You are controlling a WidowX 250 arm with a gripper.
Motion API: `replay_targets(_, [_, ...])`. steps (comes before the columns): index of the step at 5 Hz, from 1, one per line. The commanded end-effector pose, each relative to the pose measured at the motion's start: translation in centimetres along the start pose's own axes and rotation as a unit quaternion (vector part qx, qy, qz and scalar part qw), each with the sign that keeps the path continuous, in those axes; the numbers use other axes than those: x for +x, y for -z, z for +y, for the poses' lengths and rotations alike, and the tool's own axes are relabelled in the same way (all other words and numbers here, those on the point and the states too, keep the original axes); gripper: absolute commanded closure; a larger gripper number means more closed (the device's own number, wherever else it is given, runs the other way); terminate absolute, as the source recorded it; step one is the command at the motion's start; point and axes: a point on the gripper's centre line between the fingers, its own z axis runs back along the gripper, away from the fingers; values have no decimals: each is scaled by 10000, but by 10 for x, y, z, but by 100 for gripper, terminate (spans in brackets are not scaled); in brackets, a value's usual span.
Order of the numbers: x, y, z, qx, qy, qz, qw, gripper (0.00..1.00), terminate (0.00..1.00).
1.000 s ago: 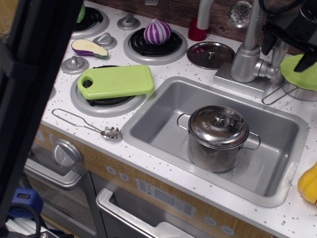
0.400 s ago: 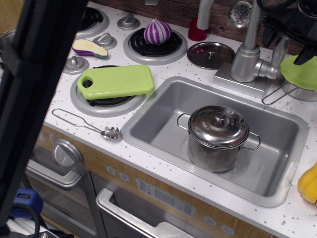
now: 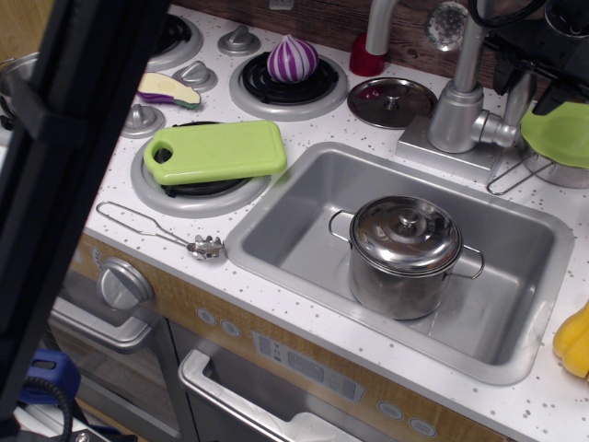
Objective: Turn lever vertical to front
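Observation:
The lever (image 3: 519, 99) is a short silver-grey bar that stands nearly upright on a stubby pivot on the right side of the tap's grey body (image 3: 455, 115). My black gripper (image 3: 526, 81) hangs at the top right, around the lever's upper end. One dark finger (image 3: 500, 64) shows left of the lever and another to its right. The jaws look spread, and I see no clamp on the lever. The gripper's upper part is cut off by the frame edge.
A lidded steel pot (image 3: 405, 253) stands in the sink (image 3: 276, 249). A green plate (image 3: 557, 129) on a wire rack lies right of the tap. The tall spout pipe (image 3: 472, 46), clear knob (image 3: 446, 24), flat lid (image 3: 391, 99), green board (image 3: 216, 150) and a dark post (image 3: 74, 184) are nearby.
My gripper has moved slightly sideways around the lever's top end. The lever shows only in part, standing nearly upright.

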Motion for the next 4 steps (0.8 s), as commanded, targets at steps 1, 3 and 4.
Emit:
replay_targets(1, [7, -31, -3, -58, -282, -78, 9996, 100, 0])
replay_targets(3, [-26, -33, -20, -296, -742, 572, 9952, 100, 0])
replay_targets(4, [-32, -28, -21, -480, -871, 680, 9927, 100, 0])
